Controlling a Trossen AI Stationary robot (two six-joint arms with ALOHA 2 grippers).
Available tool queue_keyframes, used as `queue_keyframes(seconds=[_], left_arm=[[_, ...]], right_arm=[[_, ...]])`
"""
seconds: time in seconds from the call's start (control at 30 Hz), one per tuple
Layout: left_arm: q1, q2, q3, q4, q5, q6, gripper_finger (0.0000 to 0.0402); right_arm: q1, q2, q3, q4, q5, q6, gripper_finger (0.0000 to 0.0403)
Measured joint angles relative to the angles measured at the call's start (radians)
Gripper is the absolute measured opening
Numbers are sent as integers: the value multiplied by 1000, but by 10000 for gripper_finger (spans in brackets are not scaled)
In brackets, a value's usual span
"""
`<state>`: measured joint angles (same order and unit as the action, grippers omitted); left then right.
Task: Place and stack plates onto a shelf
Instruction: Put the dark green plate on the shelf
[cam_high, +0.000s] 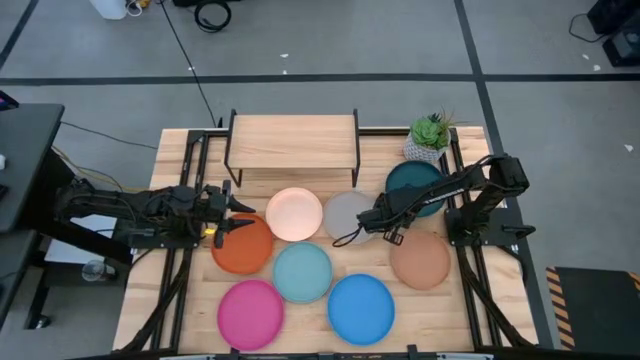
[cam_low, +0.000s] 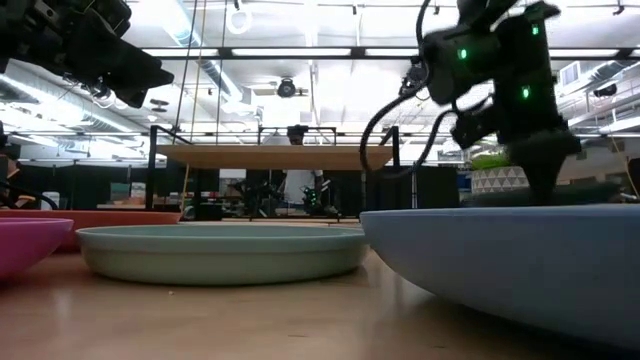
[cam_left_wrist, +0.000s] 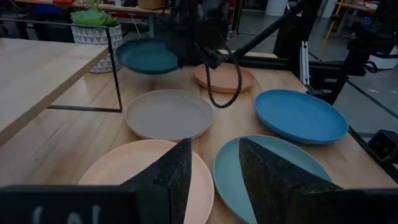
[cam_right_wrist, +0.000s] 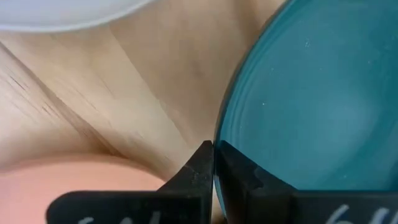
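The dark teal plate (cam_high: 418, 180) hangs in the air at the table's right, beside the shelf (cam_high: 293, 140). My right gripper (cam_high: 390, 208) is shut on it. The other plates lie flat on the slatted tabletop: orange (cam_high: 242, 248), cream-pink (cam_high: 294, 213), grey (cam_high: 345, 212), light teal (cam_high: 302, 272), magenta (cam_high: 251, 313), blue (cam_high: 361, 308) and tan-brown (cam_high: 420, 260). My left gripper (cam_high: 232, 215) is open, above the orange plate's far edge and touching nothing. The shelf's wooden top is bare. My right gripper (cam_right_wrist: 213, 146) pinches the dark teal plate's rim (cam_right_wrist: 225, 132) between its two fingers, on the side toward the grey plate. The fingers come from above, pointing down. In the left wrist view the plate (cam_left_wrist: 149, 56) is lifted clear of the table, roughly level.
A potted plant (cam_high: 430, 135) stands at the far right corner, next to the shelf's right legs. The shelf's thin black legs (cam_left_wrist: 117, 68) rise from the tabletop near the grey plate (cam_left_wrist: 169, 114). A black cable loop (cam_high: 350, 235) hangs from the right arm over the grey plate.
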<state>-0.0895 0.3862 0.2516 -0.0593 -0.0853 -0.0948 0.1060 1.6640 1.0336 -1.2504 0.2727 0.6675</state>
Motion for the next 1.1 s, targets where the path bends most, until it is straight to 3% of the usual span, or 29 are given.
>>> queue_keyframes(seconds=[0.23, 0.5, 0.67, 0.87, 1.1], left_arm=[[0, 0, 0, 4, 0, -2, 141], [0, 0, 0, 7, 0, -58, 141], [0, 0, 0, 4, 0, -85, 141], [0, 1, 0, -1, 0, -86, 141], [0, 0, 0, -18, 0, -86, 141]], right_arm=[[65, -51, 199, -126, 126, -32, 17], [28, -47, 484, -180, 282, -297, 19], [-36, -47, 587, -31, 259, -582, 19], [-115, -33, 598, 233, 164, -919, 19], [-162, 57, 618, 321, 116, -1156, 19]])
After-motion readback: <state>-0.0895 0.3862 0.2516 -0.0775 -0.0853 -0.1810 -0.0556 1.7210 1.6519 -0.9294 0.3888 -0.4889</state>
